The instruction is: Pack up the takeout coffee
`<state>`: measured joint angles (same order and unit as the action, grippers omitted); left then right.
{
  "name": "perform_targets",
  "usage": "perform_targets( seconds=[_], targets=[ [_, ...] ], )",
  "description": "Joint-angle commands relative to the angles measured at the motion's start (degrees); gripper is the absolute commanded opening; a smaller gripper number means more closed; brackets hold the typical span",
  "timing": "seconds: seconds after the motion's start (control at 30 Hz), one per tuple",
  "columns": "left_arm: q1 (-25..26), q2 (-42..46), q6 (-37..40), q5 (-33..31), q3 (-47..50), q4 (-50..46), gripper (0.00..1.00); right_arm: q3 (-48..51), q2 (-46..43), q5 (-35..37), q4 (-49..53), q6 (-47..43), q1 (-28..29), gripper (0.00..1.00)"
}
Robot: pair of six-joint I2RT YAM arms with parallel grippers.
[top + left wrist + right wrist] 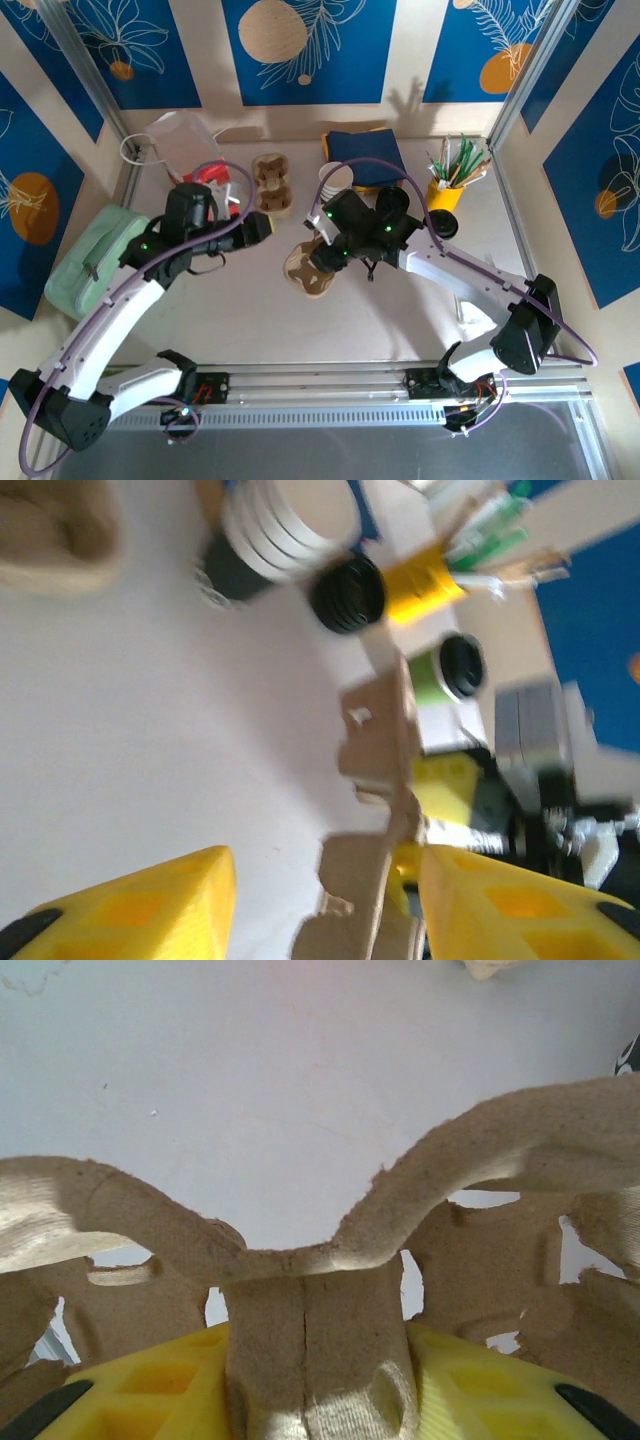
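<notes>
Two sets of yellow fingers hang apart near the middle of the counter [250,320]. The right fingers [150,1400] are clamped on the central rib of a brown pulp cup carrier [310,1330], and the left fingers [150,900] stand apart with the carrier's ragged edge beyond them. Farther off, beside the right arm and well clear of both, the takeout coffee [452,670] stands on the counter, apparently upright, with lime-green sides and its black lid on. It is probably light, with thin paper walls that would buckle under a hard squeeze and a lid that could pop off (whether it is filled cannot be told). The best hold looks to be a gentle one around the sides below the lid rim, keeping the cup level. Beyond it lie a loose black lid [347,593], a yellow pot [425,580] of utensils and a stack of white-rimmed cups [290,525]. No brand, label or writing can be read on any of them.
</notes>
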<state>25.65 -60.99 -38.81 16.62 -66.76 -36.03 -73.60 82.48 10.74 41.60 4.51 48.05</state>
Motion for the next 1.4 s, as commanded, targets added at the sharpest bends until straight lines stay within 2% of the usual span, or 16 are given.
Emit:
perform_targets(
  seconds=[0.0,0.2,0.43,0.5,0.67,0.9,1.1,1.2,1.37],
  targets=[
    [-2.38,-3.49,5.02,-14.50,-9.65,-13.52,0.56,1.68,-2.95,-0.92,1.37,0.71,0.20,0.41],
    [-7.61,-11.41,6.99,-27.63,-24.55,-24.14,0.59,3.70,-4.85,-1.84,1.82,1.47,0.44,0.40],
    [-15.62,-16.38,6.46,-38.49,-29.87,-26.27,0.63,4.83,-5.78,-2.04,2.78,2.21,0.72,0.40],
    [-17.89,-17.52,6.88,-38.30,-29.74,-25.18,0.63,5.13,-5.89,-2.09,2.78,2.43,0.74,0.40],
    [-22.39,-22.72,8.00,-33.27,-32.03,-23.73,0.60,5.66,-6.06,-2.22,2.87,2.83,0.84,0.40],
    [-23.45,-29.37,9.29,-30.51,-36.36,-23.03,0.58,5.77,-5.88,-2.70,3.37,2.87,0.98,0.40],
    [-24.53,-33.73,9.37,-31.37,-40.24,-23.80,0.58,5.80,-6.20,-2.64,3.90,2.94,1.08,0.40],
    [-25.68,-35.11,9.80,-30.71,-40.51,-21.76,0.52,5.84,-6.47,-3.04,3.92,3.13,1.07,0.40],
    [-26.75,-39.01,9.33,-31.39,-44.52,-23.97,0.44,5.76,-6.80,-3.10,4.16,3.25,1.32,0.40]
  ],
)
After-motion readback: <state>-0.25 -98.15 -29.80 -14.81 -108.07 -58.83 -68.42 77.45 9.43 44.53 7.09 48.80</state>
